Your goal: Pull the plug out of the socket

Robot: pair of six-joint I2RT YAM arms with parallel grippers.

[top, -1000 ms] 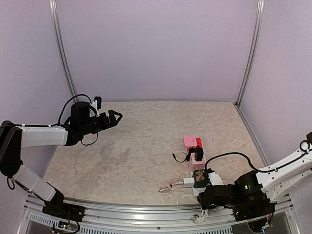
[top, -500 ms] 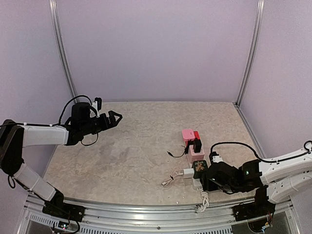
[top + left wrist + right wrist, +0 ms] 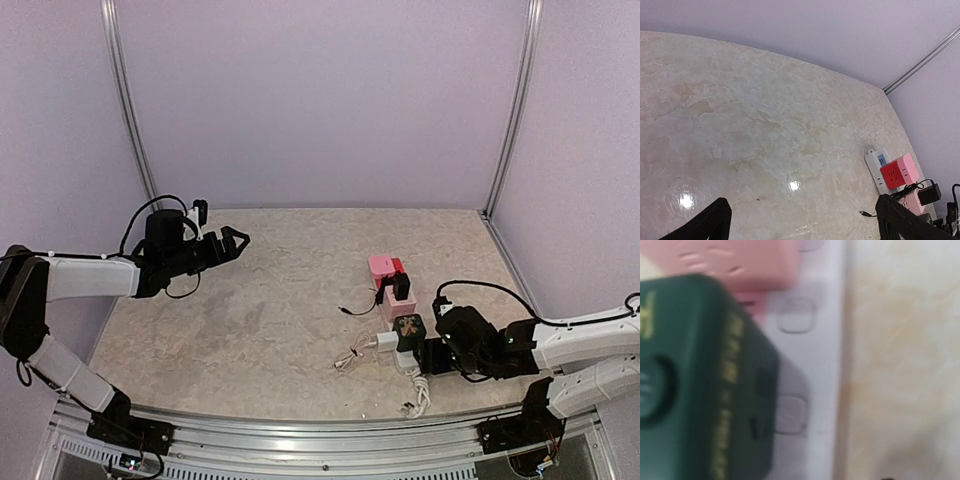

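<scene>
The socket, a long white power strip point(image 3: 406, 362), lies at the right-centre of the table. Pink point(image 3: 381, 267), red point(image 3: 401, 266) and dark green point(image 3: 409, 329) cube adapters, a black plug point(image 3: 404, 289) and a white plug point(image 3: 385, 345) with a thin cord sit on it. My right gripper point(image 3: 428, 357) is at the strip's near end; its fingers are hidden. The right wrist view is blurred and very close: the white strip point(image 3: 815, 365) and the green cube point(image 3: 700, 380). My left gripper point(image 3: 240, 240) is open and empty, far left, above the table. Its view shows the strip point(image 3: 873, 168) at the right edge.
The strip's thick white cord point(image 3: 418, 395) coils near the table's front edge. A thin black cable point(image 3: 358, 311) trails left of the strip. Purple walls and metal posts enclose the marble table point(image 3: 280, 300).
My right arm has reached forward from the front-right corner, and the power strip with its plugs has shifted away and a little left. The left arm has not moved.
</scene>
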